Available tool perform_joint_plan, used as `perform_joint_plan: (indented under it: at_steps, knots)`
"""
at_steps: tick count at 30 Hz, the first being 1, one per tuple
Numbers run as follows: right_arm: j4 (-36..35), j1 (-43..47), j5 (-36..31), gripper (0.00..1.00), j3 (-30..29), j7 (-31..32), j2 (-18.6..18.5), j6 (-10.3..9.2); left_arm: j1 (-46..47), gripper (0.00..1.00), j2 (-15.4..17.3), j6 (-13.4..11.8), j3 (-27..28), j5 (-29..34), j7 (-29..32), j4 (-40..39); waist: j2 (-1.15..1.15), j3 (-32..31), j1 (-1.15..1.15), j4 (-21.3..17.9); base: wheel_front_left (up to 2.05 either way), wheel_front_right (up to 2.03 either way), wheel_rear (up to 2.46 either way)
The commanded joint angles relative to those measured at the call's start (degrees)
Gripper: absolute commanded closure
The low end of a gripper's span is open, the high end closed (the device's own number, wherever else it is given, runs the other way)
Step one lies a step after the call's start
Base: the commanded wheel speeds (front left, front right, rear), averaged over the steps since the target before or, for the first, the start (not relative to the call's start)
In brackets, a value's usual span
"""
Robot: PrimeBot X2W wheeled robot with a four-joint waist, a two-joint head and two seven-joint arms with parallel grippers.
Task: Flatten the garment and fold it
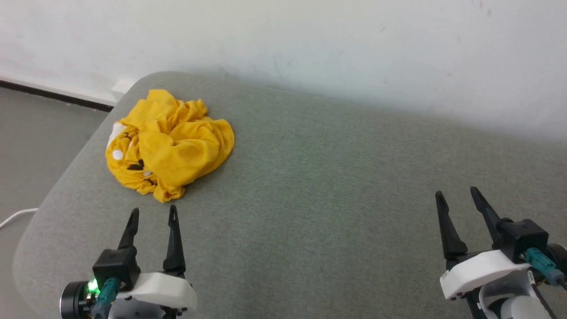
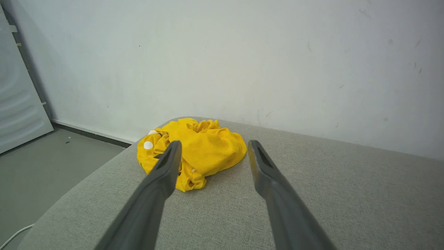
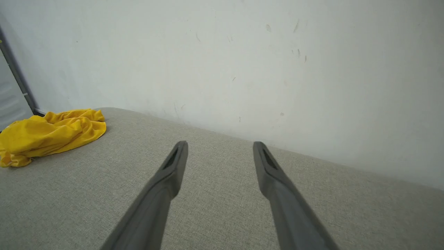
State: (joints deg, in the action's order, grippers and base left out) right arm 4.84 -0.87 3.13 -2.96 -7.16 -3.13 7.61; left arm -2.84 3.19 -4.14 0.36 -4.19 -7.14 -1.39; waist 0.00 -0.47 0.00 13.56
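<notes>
The garment (image 1: pixel 170 144) is a bright-yellow crumpled heap with white dots and black marks, lying near the far left corner of the grey-green padded surface (image 1: pixel 336 177). My left gripper (image 1: pixel 153 212) stands open just in front of it, fingertips a short way off the cloth and nothing between them. In the left wrist view the garment (image 2: pixel 204 149) lies beyond and between the spread fingers (image 2: pixel 166 165). Far to the right, my right gripper (image 1: pixel 458 193) is open over bare fabric. The right wrist view has the garment (image 3: pixel 48 133) at its left edge, well away from my right gripper (image 3: pixel 220 144).
A white wall (image 1: pixel 310 44) runs along the back edge of the padded surface. At the left the surface rounds off to a grey floor (image 1: pixel 31 150), with a white cable (image 1: pixel 13 217) on it. A pale panel (image 2: pixel 17 104) leans at the wall's left.
</notes>
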Motion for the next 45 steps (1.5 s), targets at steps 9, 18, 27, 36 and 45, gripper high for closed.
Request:
perform_joint_plan:
  at_steps: [9, 18, 27, 36, 45]
  knots:
    - [1.24, -0.6, 0.53, 0.0, 1.84, -1.49, 0.13, -0.07, -1.91, 0.0, -0.18, -0.93, 0.79, -1.28, -1.5, -0.51, 0.0, -0.25, 0.0, 6.79, 0.0, 0.0, 0.0]
    - [2.36, -0.87, 0.84, 0.0, 3.12, -2.57, 0.15, -0.08, -2.87, 0.0, -0.2, -1.41, 0.75, -1.96, -2.58, -0.38, 0.0, -0.36, 0.0, 12.29, -0.02, -0.02, -0.02]
    - [3.73, -0.93, 1.52, 0.0, 4.18, -3.64, 0.17, -0.09, -3.69, 0.0, -0.22, -2.25, 0.31, -2.01, -3.66, -0.19, 0.0, -0.57, 0.0, 15.2, -0.15, -0.15, -0.15]
    - [4.38, -1.14, 1.83, 0.0, 4.19, -4.72, 0.19, -0.09, -4.43, 0.0, -0.25, -3.41, -0.46, -2.74, -4.74, -0.37, 0.0, -0.66, 0.0, 17.54, -0.02, -0.02, -0.02]
    - [5.1, -0.88, 2.06, 0.0, 3.78, -5.8, 0.21, -0.1, -4.42, 0.0, -0.27, -3.57, -0.98, -3.5, -5.82, -0.96, 0.0, -0.84, 0.0, 19.4, 0.0, 0.0, 0.0]
